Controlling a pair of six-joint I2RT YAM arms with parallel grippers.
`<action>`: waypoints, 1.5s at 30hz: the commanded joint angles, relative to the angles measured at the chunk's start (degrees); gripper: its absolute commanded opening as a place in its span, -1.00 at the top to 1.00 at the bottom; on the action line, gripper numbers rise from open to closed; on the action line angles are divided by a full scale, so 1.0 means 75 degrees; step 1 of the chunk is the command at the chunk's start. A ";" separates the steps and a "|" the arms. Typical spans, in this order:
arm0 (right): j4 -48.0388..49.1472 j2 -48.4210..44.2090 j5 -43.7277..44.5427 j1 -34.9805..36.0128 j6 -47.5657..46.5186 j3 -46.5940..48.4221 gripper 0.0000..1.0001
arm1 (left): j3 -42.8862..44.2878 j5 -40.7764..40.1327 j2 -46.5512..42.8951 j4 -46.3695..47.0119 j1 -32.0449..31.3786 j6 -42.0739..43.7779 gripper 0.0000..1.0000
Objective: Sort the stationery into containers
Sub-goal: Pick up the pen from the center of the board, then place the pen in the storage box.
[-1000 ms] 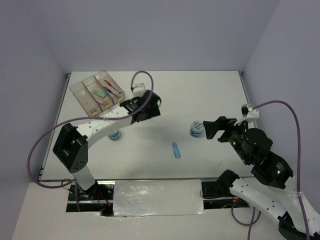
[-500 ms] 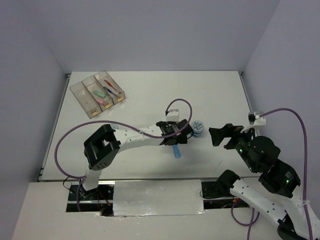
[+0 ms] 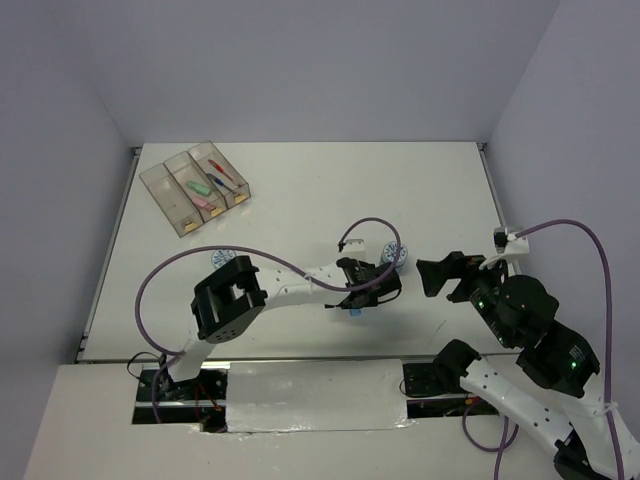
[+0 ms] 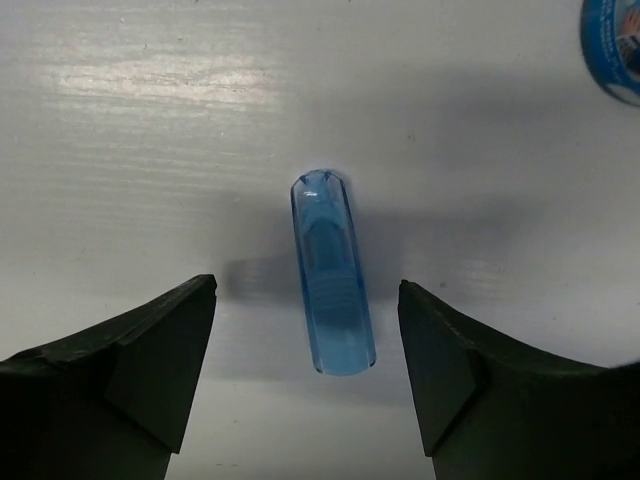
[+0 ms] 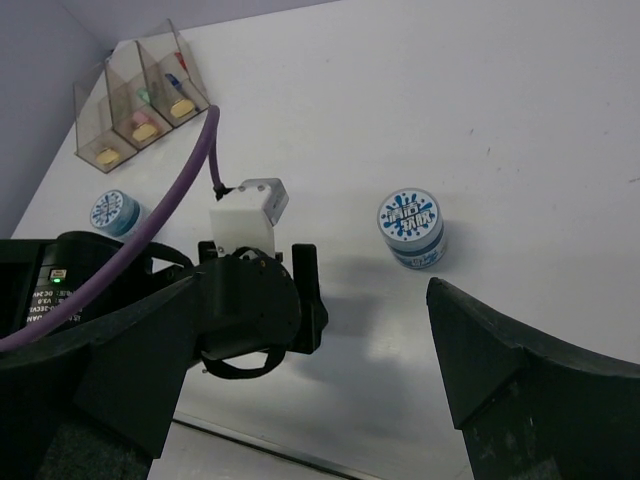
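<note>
A clear blue bar (image 4: 333, 290) lies flat on the white table, with my left gripper (image 4: 305, 295) low over it. The jaws are open and stand on either side of the bar's near end, with a gap on each side. From above, only the bar's tip (image 3: 355, 313) shows below the left gripper (image 3: 368, 292). One blue-white lidded tub (image 5: 411, 228) stands just beyond it, and the second tub (image 5: 117, 212) stands at the left. My right gripper (image 3: 432, 274) hangs open and empty to the right of the first tub (image 3: 398, 254). The containers (image 3: 195, 185) sit at the far left.
The bins hold red and blue pens (image 3: 222, 176) in one compartment and green and pink bars (image 3: 203, 194) in the middle one. The left arm's purple cable (image 3: 290, 268) loops over the table. The second tub is partly behind the left arm.
The left arm has swung from beside the bins to the centre and come down over the blue bar. Its jaws have narrowed slightly. The right gripper drew back a little from the tub.
</note>
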 commanded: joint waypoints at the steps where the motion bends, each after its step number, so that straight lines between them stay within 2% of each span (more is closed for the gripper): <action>1: 0.0003 -0.0133 -0.0009 -0.0011 -0.0137 0.0072 -0.99 | -0.0039 -0.0186 0.0118 -0.0301 -0.0060 -0.0206 -0.71; 3: 0.0049 -0.0180 -0.0055 -0.0011 -0.0148 0.0072 -0.99 | -0.0133 -0.0150 0.0258 -0.0301 -0.0049 -0.0206 -0.58; 4: 0.0073 -0.0192 -0.0067 0.0001 -0.0148 0.0061 -0.99 | -0.0168 -0.0115 0.0317 -0.0324 -0.0060 -0.0206 -0.31; 7: 0.0085 -0.0204 -0.0091 0.0001 -0.0160 0.0026 -0.99 | -0.0471 -0.0045 0.0248 -0.0255 -0.0060 -0.0218 0.10; 11: 0.0178 -0.0180 -0.0184 -0.0011 -0.0172 -0.0021 -0.99 | -0.0976 0.0060 -0.0069 0.0155 0.0080 0.0015 0.12; 12: 0.0225 -0.0192 -0.0277 -0.0011 -0.0172 -0.0033 -0.99 | -0.1151 0.0119 -0.0104 0.0365 0.0138 0.0098 0.21; 13: 0.0283 -0.0204 -0.0301 0.0001 -0.0184 -0.0068 -0.99 | -0.1257 0.0166 -0.0209 0.0506 0.0174 0.0192 0.48; 14: 0.0307 -0.0192 -0.0336 -0.0011 -0.0195 -0.0068 -0.99 | -0.1363 0.0201 -0.0303 0.0647 0.0267 0.0401 0.55; 15: 0.0307 -0.0192 -0.0383 -0.0011 -0.0207 -0.0080 -0.99 | -0.1596 0.0190 -0.0501 0.0845 0.0326 0.0461 0.76; 17: 0.0296 -0.0180 -0.0419 -0.0011 -0.0230 -0.0080 -0.99 | -0.1843 0.0108 -0.0817 0.1034 0.0641 0.0776 1.00; 19: 0.0296 -0.0192 -0.0430 -0.0011 -0.0266 -0.0080 -0.99 | -0.2206 -0.0032 -0.1520 0.1199 0.0958 0.1035 1.00; 22: 0.0319 -0.0227 -0.0466 0.0001 -0.0336 -0.0045 -0.99 | -0.2255 -0.0325 -0.2481 0.1094 0.1987 0.1819 1.00; 25: 0.0424 -0.0227 -0.0536 -0.0011 -0.0371 -0.0056 -0.99 | -0.1775 -0.0466 -0.3044 0.0732 0.3718 0.2628 1.00; 29: 0.0693 -0.0192 -0.0723 -0.0011 -0.0359 -0.0255 -0.99 | -0.0957 -0.0431 -0.3315 0.0940 0.5327 0.3145 1.00; 35: 0.1186 0.0077 -0.1274 -0.0011 -0.0348 -0.0724 -0.99 | 0.0381 -0.0068 -0.2274 0.1222 0.7074 0.3579 1.00; 37: 0.1256 0.0206 -0.1403 -0.0011 -0.0359 -0.0806 -0.99 | 0.0908 0.0432 -0.1770 0.1432 0.7717 0.3730 0.98; 44: 0.1374 0.0206 -0.1392 -0.0011 -0.0687 -0.0865 -0.99 | 0.2396 0.1114 -0.0316 0.1609 0.8728 0.4212 0.81; 45: 0.1374 0.0206 -0.1403 -0.0011 -0.0711 -0.0854 -0.99 | 0.2479 0.1139 -0.0095 0.1586 0.8764 0.4247 0.71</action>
